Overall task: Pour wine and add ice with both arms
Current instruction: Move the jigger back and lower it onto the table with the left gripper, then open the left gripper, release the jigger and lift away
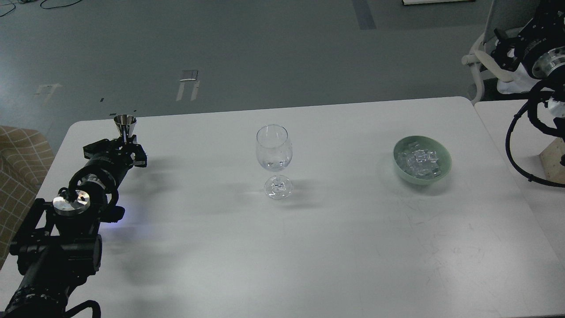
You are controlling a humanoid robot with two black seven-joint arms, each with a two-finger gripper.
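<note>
Left gripper (125, 140) clamps jigger (125, 125) at 9 o'clock of glass (274, 154). Ice (421, 162) in bowl (445, 164) at 3 o'clock. Right gripper (507, 51) raised; grip unclear. Pour step; next, carry jigger over rim.

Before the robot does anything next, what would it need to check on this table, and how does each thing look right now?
1. Wine glass upright on the table: ok.
2. Glass bowl free to pour into, nothing covering it: ok.
3. Left gripper has the small metal cup, cup upright: ok, it stands at the fingers; grip firmness cannot tell.
4. Anything in the metal cup: cannot tell.
5. Ice within its green bowl, none spilled beside it: ok.
6. Right gripper ready for the ice: not ok, it is raised far from the bowl; open or shut cannot tell.
</note>
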